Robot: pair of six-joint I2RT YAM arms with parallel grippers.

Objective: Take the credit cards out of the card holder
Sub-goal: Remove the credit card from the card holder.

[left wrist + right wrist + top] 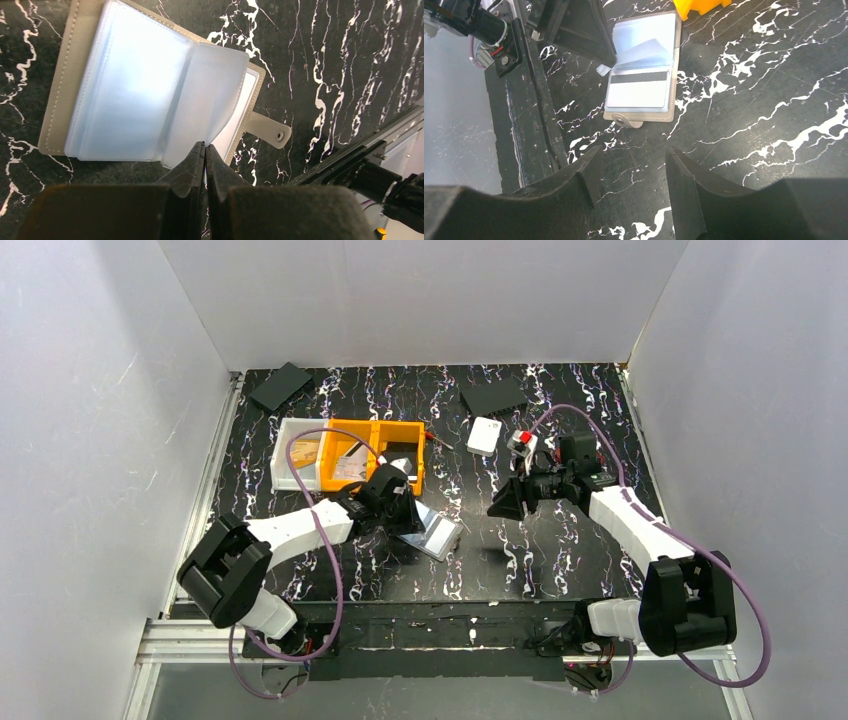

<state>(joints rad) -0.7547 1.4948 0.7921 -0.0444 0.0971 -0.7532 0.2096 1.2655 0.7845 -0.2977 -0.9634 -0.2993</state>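
While the card holder (432, 533) lay spread open on the black marbled table (560, 540), just in front of the orange bin (375, 435), it sat flat with its pages up, so the pockets could be reached from above. The left claw (205, 148) was closed tight, its tips meeting right at the lower edge of a clear plastic sleeve (200, 100) that stood lifted off the page below. I took that for an attempt to pinch a sleeve or a card by its edge, but I could not tell whether anything was actually caught between the tips. The right claw (633, 152) hung open above bare table, well apart from the holder and holding nothing, perhaps waiting to steady it. One card (636, 92) with a dark stripe sat tucked in the lower half, not yet out. I could read no brand, name or number anywhere; the sleeves were too cloudy and the card faces looked blank.
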